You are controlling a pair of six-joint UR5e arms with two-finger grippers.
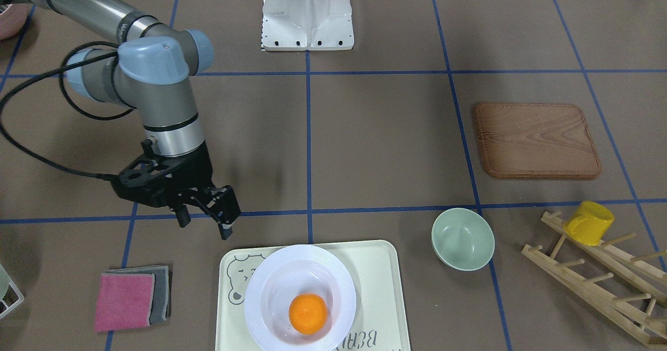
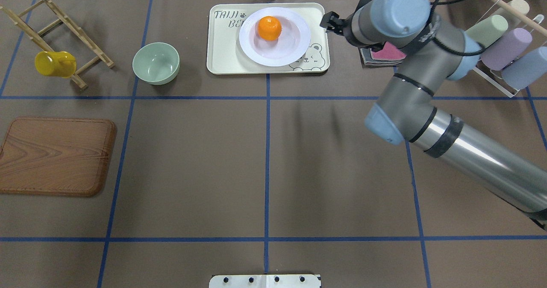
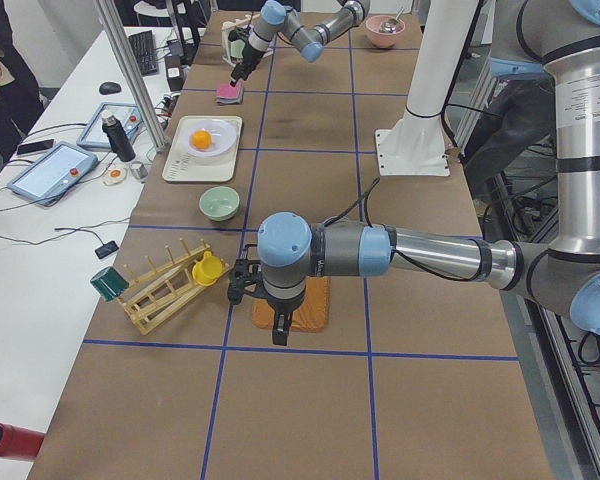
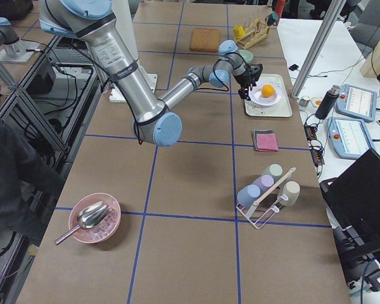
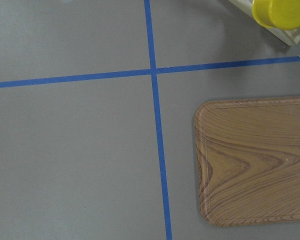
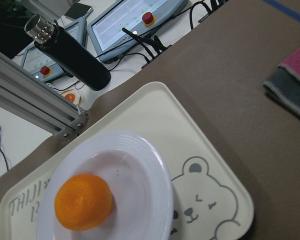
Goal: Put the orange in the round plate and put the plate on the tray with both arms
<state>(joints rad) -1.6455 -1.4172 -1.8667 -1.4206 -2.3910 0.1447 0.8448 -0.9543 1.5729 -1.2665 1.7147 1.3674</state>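
The orange (image 1: 308,313) lies in the sunken centre of the round plate (image 1: 260,283), and the plate rests on the cream bear tray (image 1: 380,288). The right wrist view shows the orange (image 6: 83,201), plate rim (image 6: 150,165) and tray (image 6: 210,165) from close by. My right gripper (image 1: 204,223) hangs open and empty just beside the tray's corner, clear of the plate. My left gripper (image 3: 278,325) shows only in the exterior left view, above the wooden board; it is open.
A pale-green bowl (image 1: 462,238) stands beside the tray. Further off are the wooden board (image 1: 536,140) and a yellow mug (image 1: 590,222) on a wooden rack (image 1: 599,283). Folded pink and grey cloths (image 1: 130,299) lie under the right arm's side. A cup rack (image 2: 504,53) holds several cups.
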